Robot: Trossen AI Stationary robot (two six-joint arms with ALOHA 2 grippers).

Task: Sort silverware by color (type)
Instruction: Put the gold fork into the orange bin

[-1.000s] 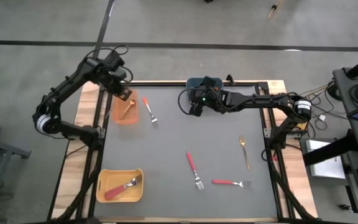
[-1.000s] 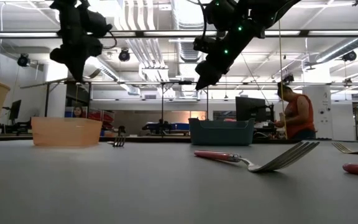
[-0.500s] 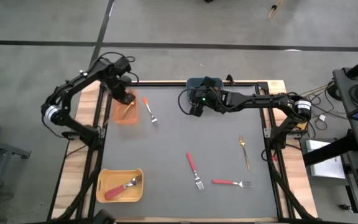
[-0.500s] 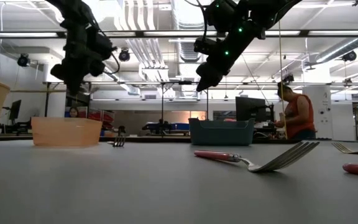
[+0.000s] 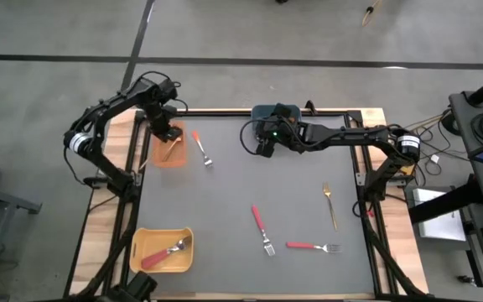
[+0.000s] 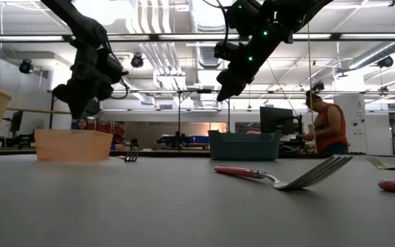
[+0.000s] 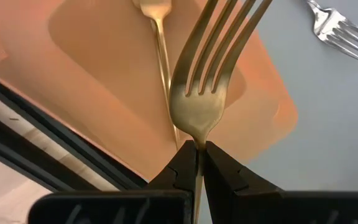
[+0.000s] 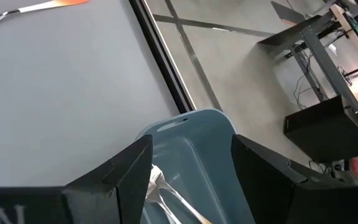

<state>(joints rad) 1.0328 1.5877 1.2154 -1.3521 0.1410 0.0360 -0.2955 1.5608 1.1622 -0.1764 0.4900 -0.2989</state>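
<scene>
From above, the left gripper (image 5: 167,131) hangs over the orange bin (image 5: 158,156) at the far left side of the table, where one gold fork (image 5: 173,148) already lies. The right gripper (image 5: 263,144) waits at the blue-grey bin (image 5: 277,111) at the far edge. On the grey mat there are still a fork with orange handle (image 5: 200,146) just beside the orange bin, two forks with red handles (image 5: 262,228) (image 5: 313,247) near the front, and another gold fork (image 5: 329,204) on the right. The yellow bin (image 5: 141,245) at the front left holds red-handled pieces.

From table height, the left gripper (image 6: 79,108) is a little above the orange bin (image 6: 73,145), not yet inside it.

The left wrist camera shows it best: the two fingers (image 7: 182,168) are pressed tight on the thin neck of a gold fork in the grip (image 7: 205,87), its tines pointing away, straight over the bin floor and almost in line with the fork lying there.

The right wrist camera shows its fingers (image 8: 126,168) spread wide and holding nothing, over the blue-grey bin (image 8: 197,140) with silver pieces inside.

I think the step is dropping the gold fork. To do it well, the arm should go lower, keep over the bin's middle, and only then open, so the fork does not bounce over the low wall.
</scene>
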